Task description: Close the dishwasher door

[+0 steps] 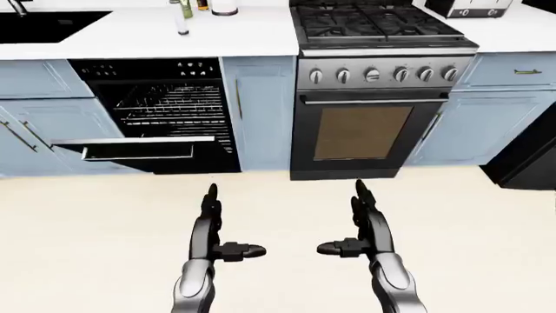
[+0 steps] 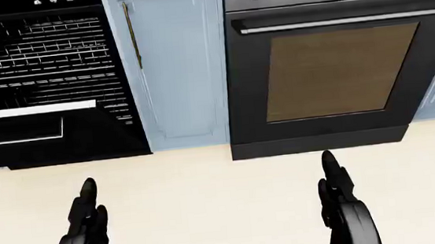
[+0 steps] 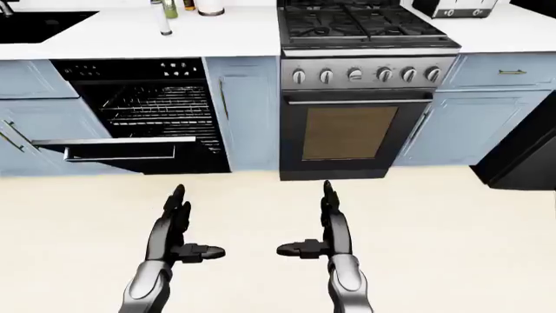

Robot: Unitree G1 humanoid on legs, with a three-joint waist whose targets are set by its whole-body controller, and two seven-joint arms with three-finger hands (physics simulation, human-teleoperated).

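Note:
The dishwasher (image 1: 161,107) stands open under the white counter at the upper left of the left-eye view, its wire racks showing. Its door (image 1: 135,149) hangs down flat and low, with a silver handle along its edge. The door also shows at the left of the head view (image 2: 28,124). My left hand (image 1: 217,225) and right hand (image 1: 356,222) are both open and empty, held side by side over the floor, well below and to the right of the door. Neither touches anything.
A black and steel stove (image 1: 373,117) with knobs and a gas cooktop stands right of the dishwasher. Blue cabinets (image 1: 259,111) flank both. A sink (image 1: 47,25) and bottles (image 1: 184,13) sit on the counter. A dark appliance (image 1: 530,160) stands at far right. Beige floor (image 1: 287,208) lies below.

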